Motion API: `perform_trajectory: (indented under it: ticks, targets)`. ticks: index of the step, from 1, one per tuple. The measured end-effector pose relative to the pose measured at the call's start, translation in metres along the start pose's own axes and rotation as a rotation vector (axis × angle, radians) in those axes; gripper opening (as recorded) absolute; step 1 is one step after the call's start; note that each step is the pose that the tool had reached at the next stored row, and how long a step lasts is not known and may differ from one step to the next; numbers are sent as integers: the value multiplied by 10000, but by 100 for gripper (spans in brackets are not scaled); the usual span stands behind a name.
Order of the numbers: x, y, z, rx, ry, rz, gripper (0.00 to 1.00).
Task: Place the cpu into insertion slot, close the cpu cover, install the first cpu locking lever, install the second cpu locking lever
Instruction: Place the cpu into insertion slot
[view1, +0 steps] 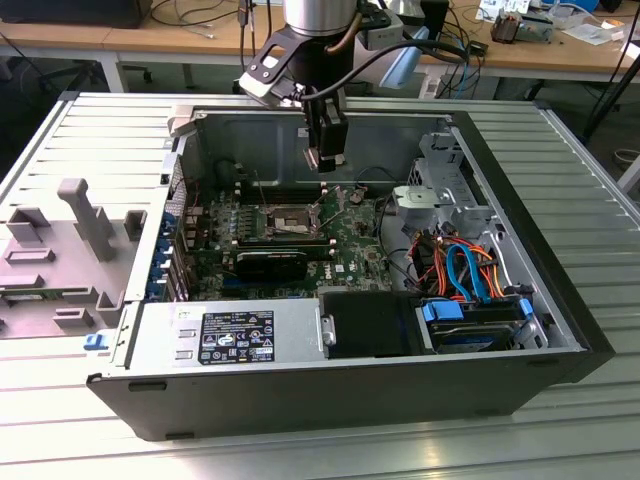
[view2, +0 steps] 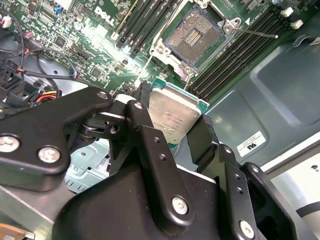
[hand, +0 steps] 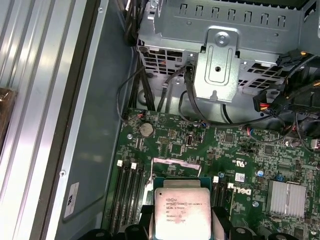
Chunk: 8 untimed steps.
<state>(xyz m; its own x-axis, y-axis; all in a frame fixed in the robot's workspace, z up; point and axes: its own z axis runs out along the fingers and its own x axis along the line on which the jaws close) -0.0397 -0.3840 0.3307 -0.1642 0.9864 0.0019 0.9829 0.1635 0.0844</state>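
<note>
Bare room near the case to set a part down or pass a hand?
Bare: table slats on the exterior view's right of the case, and the strip in front. Crowded: cables by the drive bay; pincer with cpu over the board.

We find faint grey print on the metal top of the cpu (hand: 181, 215), too fine to make out. Just beside the cpu, white lettering (hand: 239, 191) crosses the green motherboard (hand: 200, 145). Farther off, a white sticker (hand: 71, 200) marks the case wall (hand: 95, 150).

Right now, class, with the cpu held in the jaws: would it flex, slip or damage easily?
Probably stiff: the cpu is a flat metal-topped square, unbent in the jaws' edge grip. Its smooth top looks slippery. The thin green board edge suggests fragility.
</note>
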Motion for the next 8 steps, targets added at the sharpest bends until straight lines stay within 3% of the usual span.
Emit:
perform_trajectory:
  ticks: [8]
  targets:
    - [0,0,0,2,-17,97,54]
